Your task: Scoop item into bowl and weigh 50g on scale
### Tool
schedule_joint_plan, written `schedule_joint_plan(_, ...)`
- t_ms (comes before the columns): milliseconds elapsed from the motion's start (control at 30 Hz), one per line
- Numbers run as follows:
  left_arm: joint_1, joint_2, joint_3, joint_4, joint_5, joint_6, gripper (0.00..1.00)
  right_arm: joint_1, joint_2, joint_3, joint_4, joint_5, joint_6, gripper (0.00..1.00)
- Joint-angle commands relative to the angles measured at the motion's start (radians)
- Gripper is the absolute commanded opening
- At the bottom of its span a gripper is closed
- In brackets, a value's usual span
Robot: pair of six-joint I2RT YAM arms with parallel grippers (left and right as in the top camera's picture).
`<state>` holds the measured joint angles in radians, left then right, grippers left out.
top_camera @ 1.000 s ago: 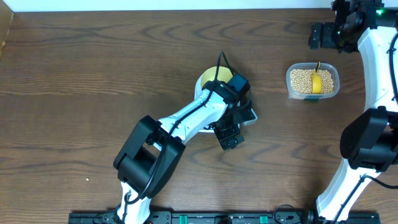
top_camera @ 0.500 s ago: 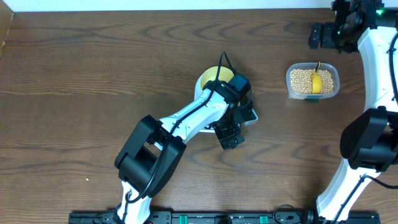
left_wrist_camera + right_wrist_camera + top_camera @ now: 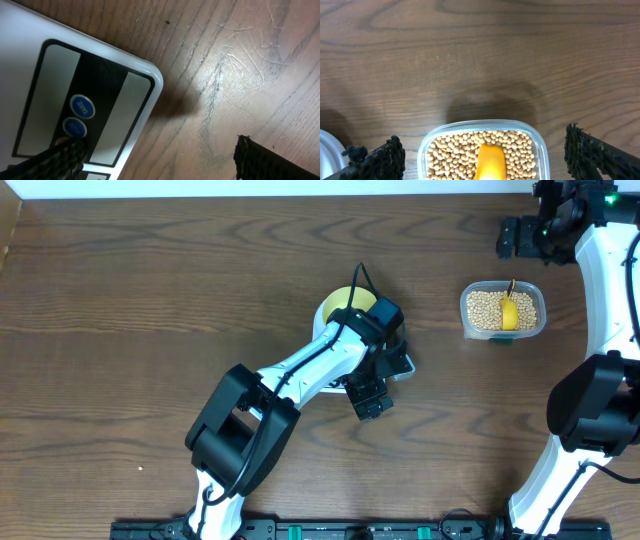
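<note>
**Scale [image 3: 100, 90] lies slanted under the left end effector [image 3: 157, 145]**

The left end effector's fingers are wide apart over the scale's button end. The scale's long side runs slantwise between them. The bowl [image 3: 340, 304] is just behind it. The right end effector [image 3: 482, 142] is also wide apart, above the beans [image 3: 452, 150].

Left wrist [image 3: 384, 316]: practically still across the three overhead views, staying over the scale [image 3: 402, 367]. Left elbow [image 3: 238, 420], below-left of the bowl in the overhead view: practically still as well.
</note>
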<state>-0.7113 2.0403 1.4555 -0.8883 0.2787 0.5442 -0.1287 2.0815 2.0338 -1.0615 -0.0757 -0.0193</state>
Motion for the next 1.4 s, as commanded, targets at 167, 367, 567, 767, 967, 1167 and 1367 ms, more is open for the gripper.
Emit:
schedule_joint_plan(167, 0.034, 0.079, -0.015, 0.034, -0.076, -0.010, 0.98, -0.001, 0.004, 0.014, -0.002, -0.006, -0.005, 0.99)
schedule_joint_plan(367, 0.039, 0.080, -0.015, 0.058, -0.093, -0.011, 0.98, -0.001, 0.004, 0.014, -0.002, -0.006, -0.005, 0.99)
schedule_joint_plan(567, 0.036, 0.014, -0.015, 0.059, -0.085, -0.024, 0.98, -0.001, 0.004, 0.014, -0.002, -0.006, -0.005, 0.99)
schedule_joint_plan(767, 0.026, -0.133, -0.015, -0.007, 0.031, -0.114, 0.98, -0.001, 0.004, 0.014, -0.002, -0.006, -0.005, 0.99)
schedule_joint_plan(967, 0.030, -0.214, -0.015, -0.167, 0.031, -0.281, 0.98, -0.001, 0.004, 0.014, -0.002, -0.006, -0.005, 0.99)
schedule_joint_plan(1167, 0.047, -0.282, -0.038, -0.172, -0.111, -0.457, 0.98, -0.001, 0.004, 0.014, -0.002, -0.006, -0.005, 0.99)
schedule_joint_plan(1367, 0.122, -0.282, -0.057, -0.172, -0.134, -0.555, 0.98, -0.001, 0.004, 0.014, -0.002, -0.006, -0.005, 0.99)
